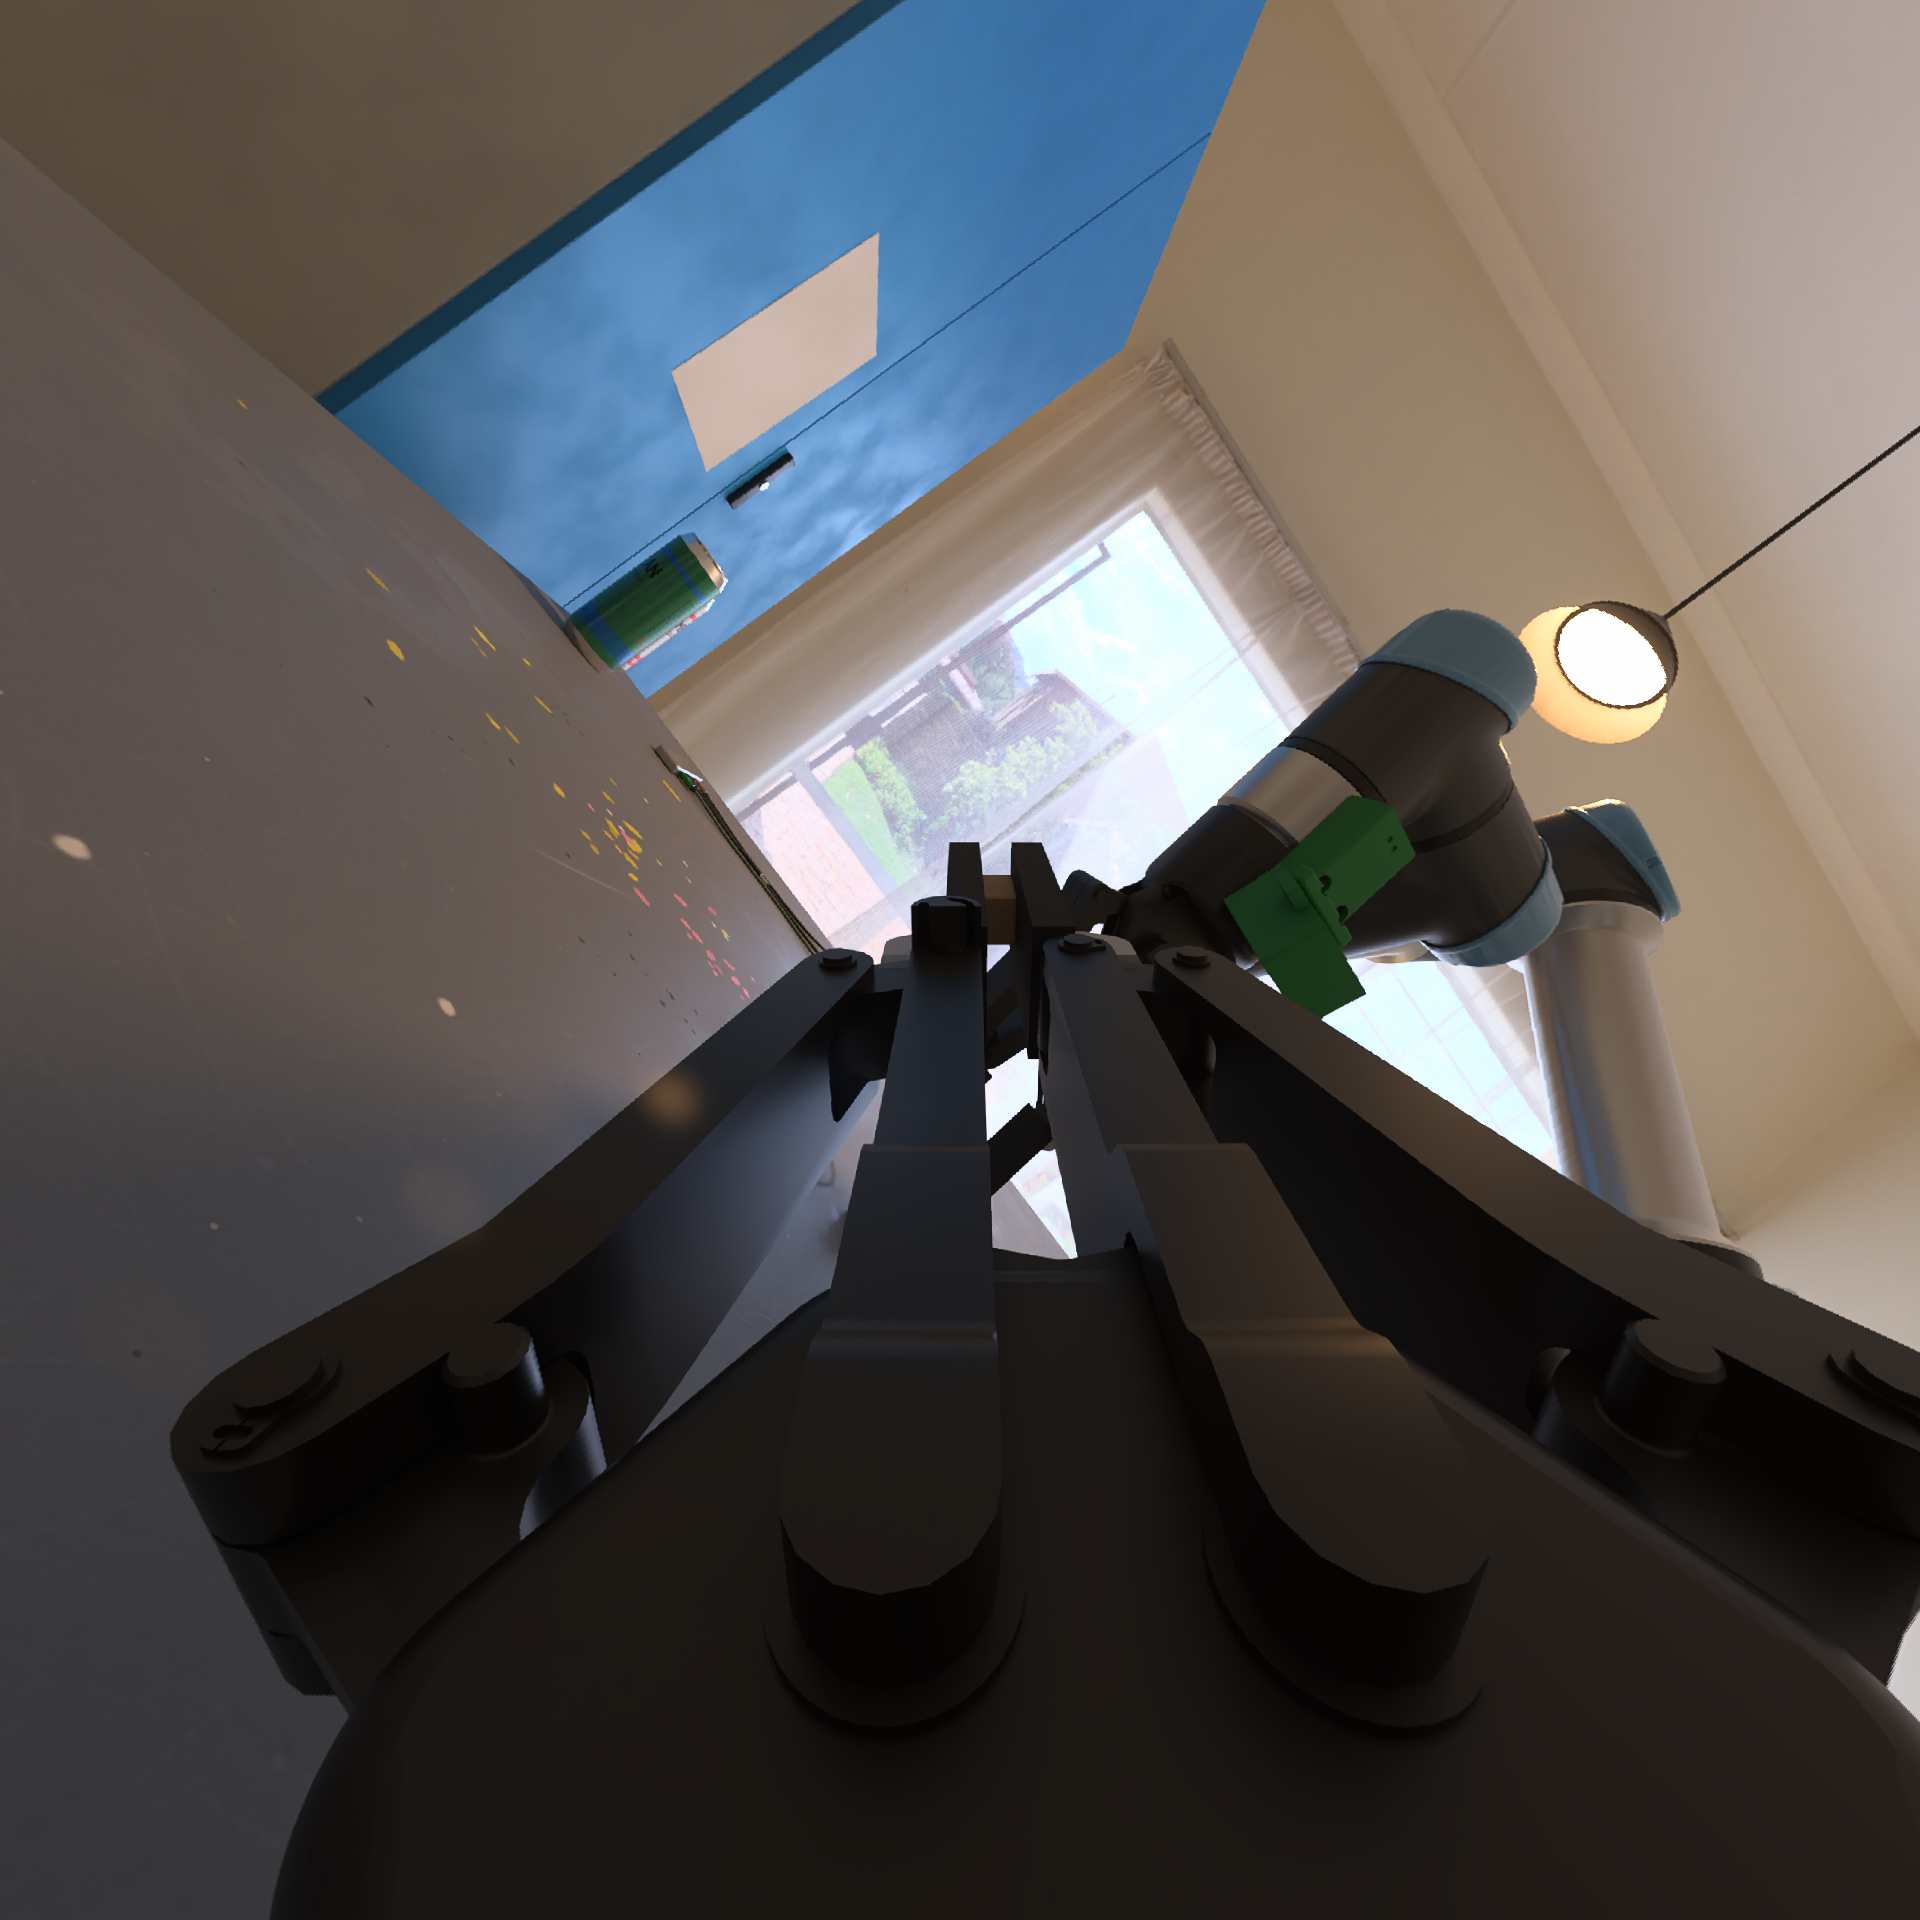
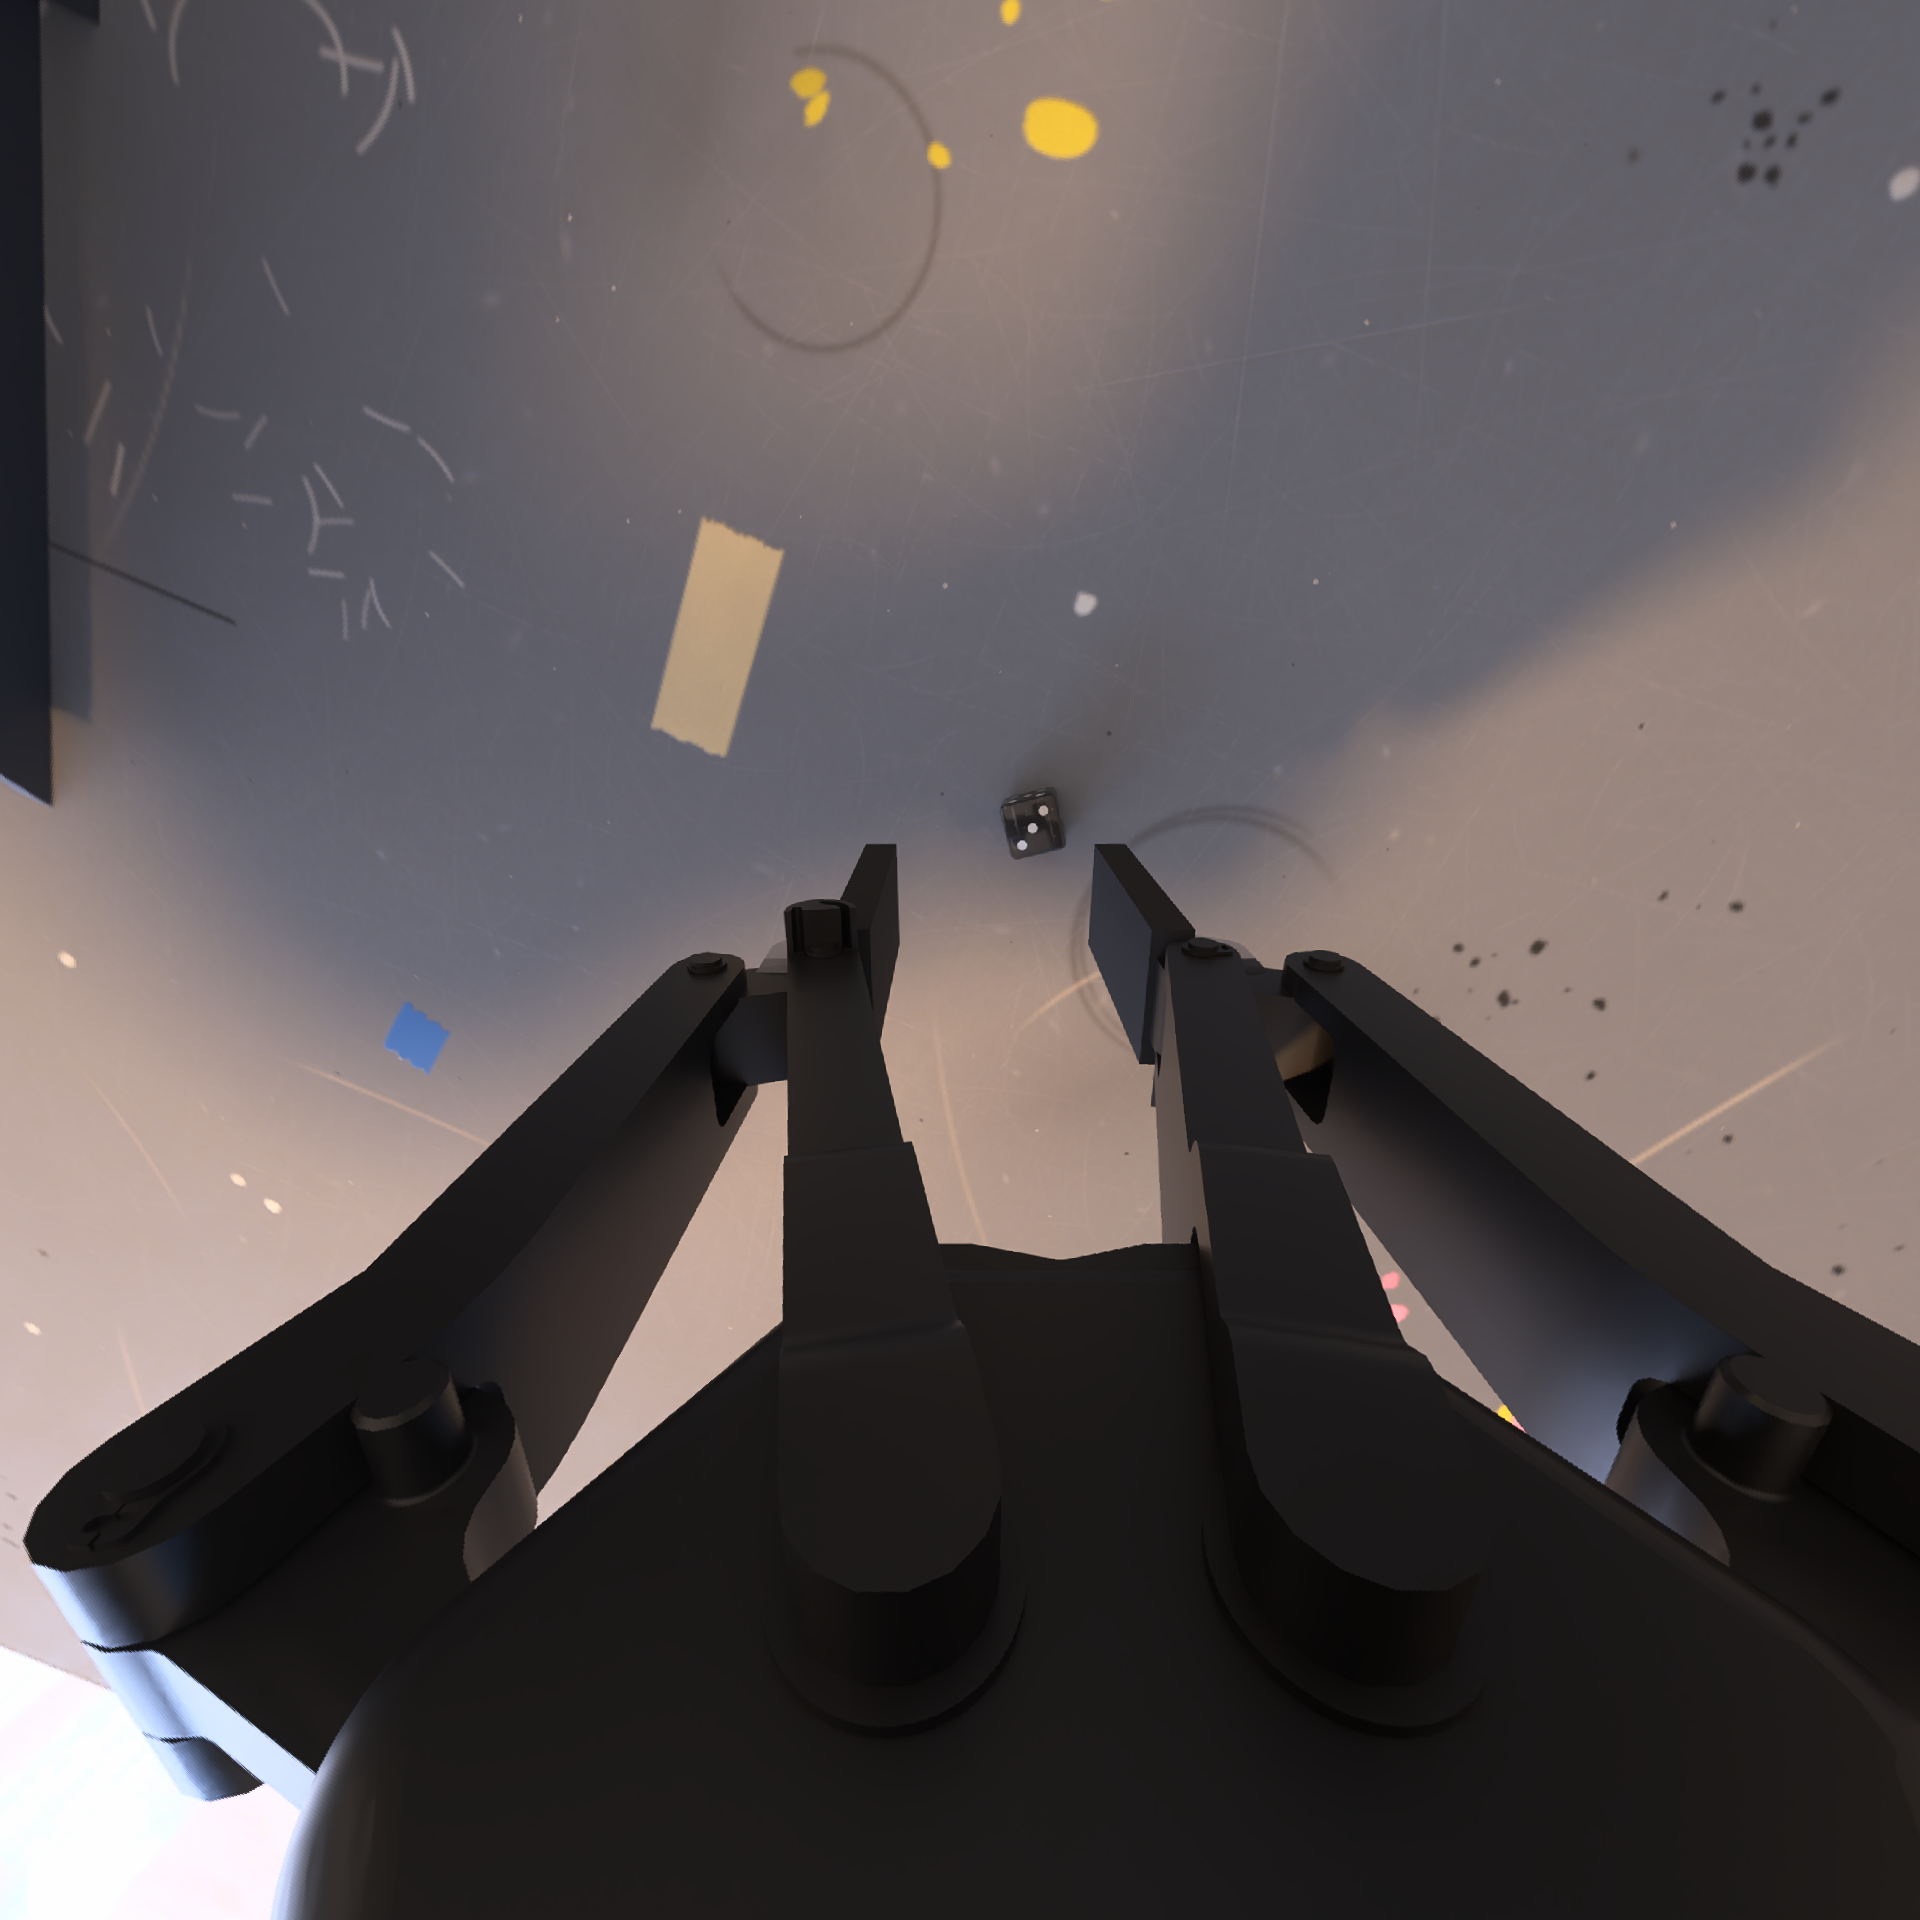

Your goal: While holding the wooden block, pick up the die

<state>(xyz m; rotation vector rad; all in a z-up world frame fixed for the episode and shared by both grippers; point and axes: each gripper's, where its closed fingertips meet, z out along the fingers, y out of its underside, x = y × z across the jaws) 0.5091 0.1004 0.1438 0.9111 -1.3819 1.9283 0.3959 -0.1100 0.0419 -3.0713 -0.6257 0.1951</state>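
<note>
In the left wrist view my left gripper [image 1: 997,883] is shut on a small tan wooden block [image 1: 1000,902], held off the grey table [image 1: 312,831] and tilted up toward the window. Only a sliver of the block shows between the fingertips. In the right wrist view my right gripper [image 2: 992,868] is open and empty, pointing down at the table [image 2: 1351,468]. A small dark die [image 2: 1031,827] with white pips lies on the table just beyond the fingertips, between them and slightly nearer the right finger. The right arm [image 1: 1434,831] with its green camera mount also shows in the left wrist view.
A green and blue can [image 1: 649,603] stands at the far table edge. A strip of tan tape [image 2: 717,636] and a blue tape scrap [image 2: 418,1036] are stuck on the table. A dark block-like edge [image 2: 23,416] borders the left. A lamp [image 1: 1610,660] hangs overhead.
</note>
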